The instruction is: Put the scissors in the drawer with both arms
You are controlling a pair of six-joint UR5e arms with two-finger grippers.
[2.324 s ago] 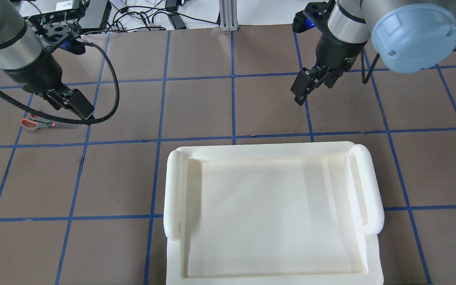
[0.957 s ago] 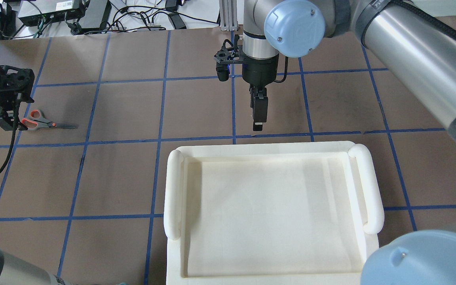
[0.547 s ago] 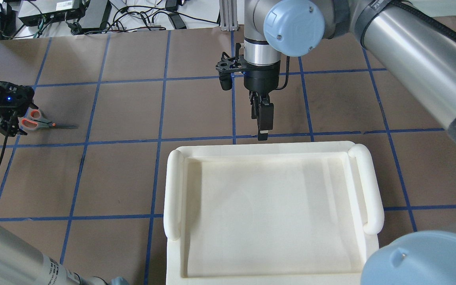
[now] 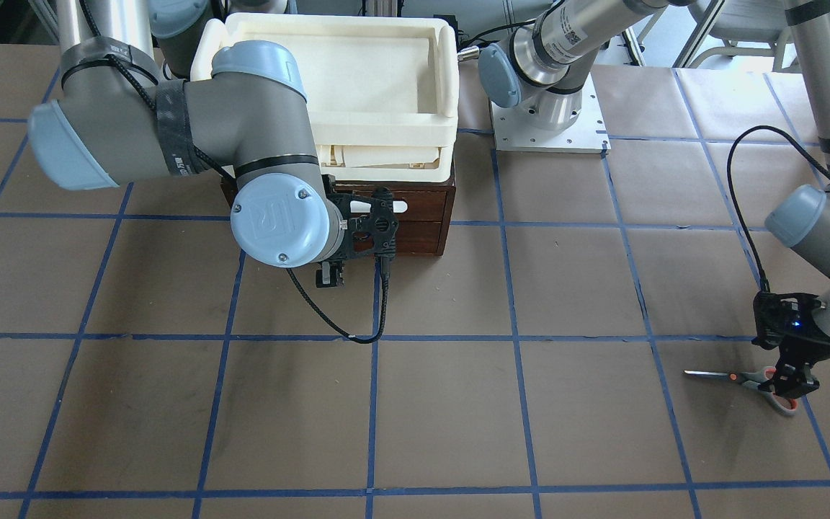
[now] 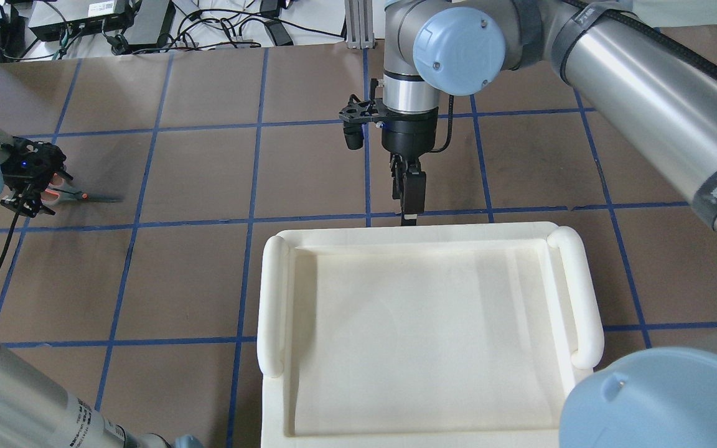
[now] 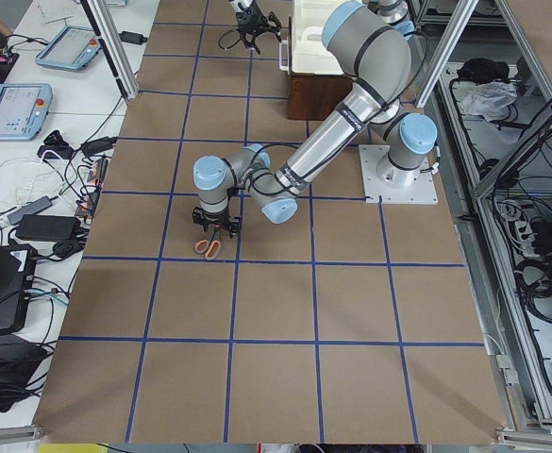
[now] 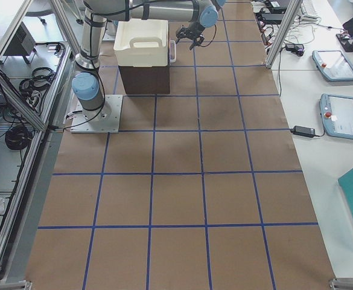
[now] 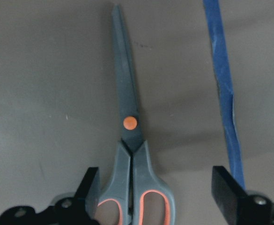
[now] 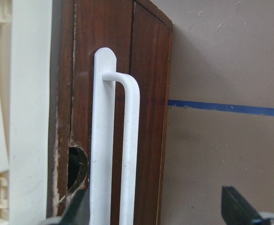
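The scissors [image 8: 129, 140] lie flat on the brown table at my far left, blades shut; they also show in the overhead view [image 5: 81, 196] and the front view [image 4: 728, 375]. My left gripper [image 8: 156, 187] is open and low over them, one finger on each side of the grey, orange-lined handle loops [image 5: 27, 200]. The drawer [image 4: 422, 216] is closed in its dark-brown cabinet. My right gripper [image 9: 160, 211] is open just in front of the white bar handle [image 9: 127, 154], with the bar between the fingers but apart from them [image 5: 409, 208].
Cream plastic trays [image 5: 414, 233] are stacked on top of the drawer cabinet [image 4: 451, 72]. Blue tape lines grid the brown table. A black cable [image 4: 346, 324] hangs in a loop beside my right wrist. The left arm's base plate [image 4: 548, 122] sits beside the cabinet.
My right gripper swung a little toward the middle and dropped in front of the drawer. My left gripper moved off the blades to the handle end and came over the loops.
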